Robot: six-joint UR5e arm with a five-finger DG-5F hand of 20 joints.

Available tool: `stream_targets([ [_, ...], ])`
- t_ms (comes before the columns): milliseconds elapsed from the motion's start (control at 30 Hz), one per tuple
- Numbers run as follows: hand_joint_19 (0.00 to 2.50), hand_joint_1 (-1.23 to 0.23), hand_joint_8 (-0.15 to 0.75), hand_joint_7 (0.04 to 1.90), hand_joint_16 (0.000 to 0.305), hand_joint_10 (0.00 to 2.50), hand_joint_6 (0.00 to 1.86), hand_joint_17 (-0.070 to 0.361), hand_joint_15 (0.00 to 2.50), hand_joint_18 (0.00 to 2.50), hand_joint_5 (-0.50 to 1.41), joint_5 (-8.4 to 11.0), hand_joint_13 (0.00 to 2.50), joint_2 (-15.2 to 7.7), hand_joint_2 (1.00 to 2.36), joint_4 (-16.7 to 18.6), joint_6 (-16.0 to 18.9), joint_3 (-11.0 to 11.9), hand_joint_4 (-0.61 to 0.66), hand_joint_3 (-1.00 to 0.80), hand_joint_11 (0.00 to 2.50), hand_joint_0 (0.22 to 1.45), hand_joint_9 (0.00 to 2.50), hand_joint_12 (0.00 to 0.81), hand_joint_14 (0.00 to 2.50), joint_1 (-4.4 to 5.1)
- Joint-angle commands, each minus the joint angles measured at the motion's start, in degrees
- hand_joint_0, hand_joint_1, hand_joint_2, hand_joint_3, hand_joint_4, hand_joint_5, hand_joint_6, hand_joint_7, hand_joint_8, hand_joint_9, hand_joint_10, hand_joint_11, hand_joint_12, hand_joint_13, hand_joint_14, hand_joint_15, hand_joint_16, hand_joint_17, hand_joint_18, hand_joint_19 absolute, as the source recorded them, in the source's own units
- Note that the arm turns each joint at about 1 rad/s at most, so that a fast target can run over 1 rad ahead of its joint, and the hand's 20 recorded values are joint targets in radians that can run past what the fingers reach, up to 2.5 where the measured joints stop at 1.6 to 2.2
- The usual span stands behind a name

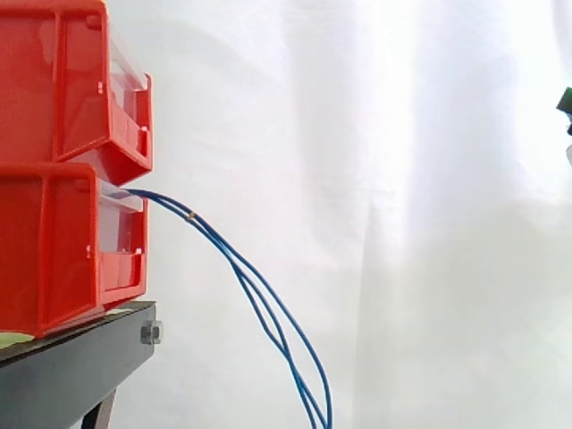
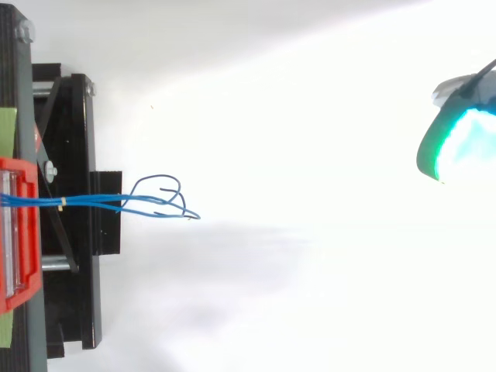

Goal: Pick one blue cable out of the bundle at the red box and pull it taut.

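Two red bins are stacked at the left, the lower red box (image 1: 63,246) with a clear front lip. A bundle of thin blue cables (image 1: 259,290) leaves the lower box's opening, is bound by a small yellow tie (image 1: 192,215), and droops down to the right, slack. From above, the cables (image 2: 147,201) run right from the red box (image 2: 19,232) and end in loose loops. My hand (image 2: 457,143) is at the far right edge, glowing green and cyan, well away from the cables. A small dark part of the hand (image 1: 566,103) peeks in at the right edge of the side view.
The bins rest on a black stand (image 1: 80,357) with a bolt at its corner. The stand's black frame (image 2: 74,225) lies under the cables in the top view. A white curtain is behind, with wide open room between cables and hand.
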Motion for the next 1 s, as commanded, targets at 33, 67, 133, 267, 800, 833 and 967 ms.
stream_targets([
  [33,0.17,-0.57,0.302,0.71,0.064,0.00,0.50,0.145,0.00,0.25,-0.23,-0.08,0.23,0.00,1.00,0.00,0.26,-0.02,0.27,-0.50,0.01,0.54,0.31,0.389,0.00,0.00],
  [67,0.17,-0.57,0.302,0.71,0.064,0.00,0.50,0.145,0.00,0.25,-0.23,-0.08,0.23,0.00,1.00,0.00,0.35,-0.02,0.27,-0.50,0.01,0.54,0.31,0.389,0.00,-0.09],
  [133,0.17,-0.57,0.303,0.71,0.064,0.00,0.50,0.145,0.00,0.26,-0.23,-0.17,0.23,0.00,1.00,0.00,0.52,-0.02,0.27,-0.50,0.01,0.54,0.31,0.390,0.00,-0.09],
  [267,0.18,-0.57,0.303,0.71,0.064,0.00,0.50,0.145,0.00,0.26,-0.23,-0.17,0.23,0.00,1.00,0.17,0.52,-0.02,0.27,-0.50,0.01,0.54,0.31,0.390,0.00,0.00],
  [800,0.18,-0.57,0.304,0.71,0.064,0.00,0.50,0.144,0.00,0.26,-0.23,0.10,0.24,0.00,1.00,6.41,0.17,0.07,0.27,-0.50,0.01,0.54,0.31,0.391,0.00,0.26],
  [833,0.17,-0.57,0.303,0.71,0.064,0.00,0.50,0.144,0.00,0.26,-0.23,0.10,0.24,0.00,1.00,6.59,0.17,-0.02,0.27,-0.50,0.01,0.54,0.31,0.391,0.00,0.26],
  [967,0.18,-0.57,0.303,0.71,0.064,0.00,0.50,0.144,0.00,0.26,-0.23,-0.34,0.24,-0.09,1.00,6.77,0.17,-0.02,0.27,-0.50,0.01,0.54,0.31,0.390,0.00,0.53],
])
